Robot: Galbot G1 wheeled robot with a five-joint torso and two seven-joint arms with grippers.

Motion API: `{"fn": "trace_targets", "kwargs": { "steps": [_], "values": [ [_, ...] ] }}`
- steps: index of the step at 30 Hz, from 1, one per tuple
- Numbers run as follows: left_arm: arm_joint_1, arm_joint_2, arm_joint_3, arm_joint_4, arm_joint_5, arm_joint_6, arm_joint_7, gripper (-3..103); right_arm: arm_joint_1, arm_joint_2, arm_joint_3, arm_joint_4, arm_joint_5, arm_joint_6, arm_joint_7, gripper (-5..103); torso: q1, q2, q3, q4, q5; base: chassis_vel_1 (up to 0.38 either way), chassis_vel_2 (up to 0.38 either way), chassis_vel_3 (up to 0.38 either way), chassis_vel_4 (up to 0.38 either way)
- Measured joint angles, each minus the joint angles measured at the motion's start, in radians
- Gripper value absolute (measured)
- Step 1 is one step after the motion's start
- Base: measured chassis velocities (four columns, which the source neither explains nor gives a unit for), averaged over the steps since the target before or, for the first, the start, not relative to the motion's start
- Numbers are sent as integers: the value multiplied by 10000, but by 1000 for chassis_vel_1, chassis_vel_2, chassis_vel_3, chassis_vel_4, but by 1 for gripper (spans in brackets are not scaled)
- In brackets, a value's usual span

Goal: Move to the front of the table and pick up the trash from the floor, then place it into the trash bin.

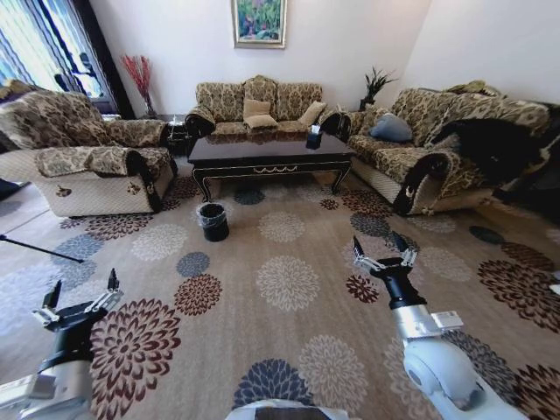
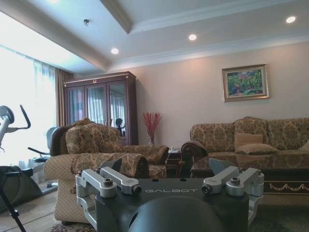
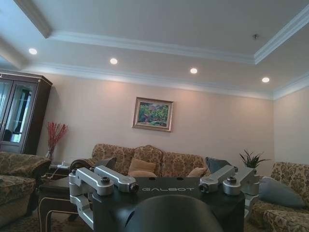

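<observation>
Floral carpet (image 1: 289, 280) covers the room, with patterned sofas on three sides and a framed painting (image 1: 259, 21) on the far wall. At the far end stands the table (image 1: 267, 150), a dark tissue box (image 1: 313, 137) on top. Just in front of its left leg sits the bin (image 1: 213, 221), upright on the carpet. Trash cannot be made out on the floor. Both arms hang low near the camera, well apart from the table: left gripper (image 1: 81, 296) spread wide, right gripper (image 1: 383, 254) spread wide too.
</observation>
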Motion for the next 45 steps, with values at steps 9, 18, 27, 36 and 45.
{"fn": "trace_targets", "kwargs": {
  "steps": [9, 18, 27, 36, 45],
  "values": [
    [0, 0, 0, 0, 0, 0, 0, 100, 0, 0, 0, 0, 0, 0, 0, 100, 147, 354, 207, 0, 1, 0, 0, 0, 0],
    [0, 0, 0, 0, 0, 0, 0, 100, 0, 0, 0, 0, 0, 0, 0, 100, 327, 776, 449, 0, 0, 0, 0, 0, 0],
    [0, 0, 0, 0, 0, 0, 0, 100, 0, 0, 0, 0, 0, 0, 0, 100, 472, 1131, 659, 0, 0, 0, 0, 0, 0],
    [0, 0, 0, 0, 0, 0, 0, 100, 0, 0, 0, 0, 0, 0, 0, 100, 647, 1542, 895, 0, 0, 0, 0, 0, 0],
    [0, 0, 0, 0, 0, 0, 0, 100, 0, 0, 0, 0, 0, 0, 0, 100, 824, 1947, 1121, 0, 0, 0, 0, 0, 0]
  ]
}}
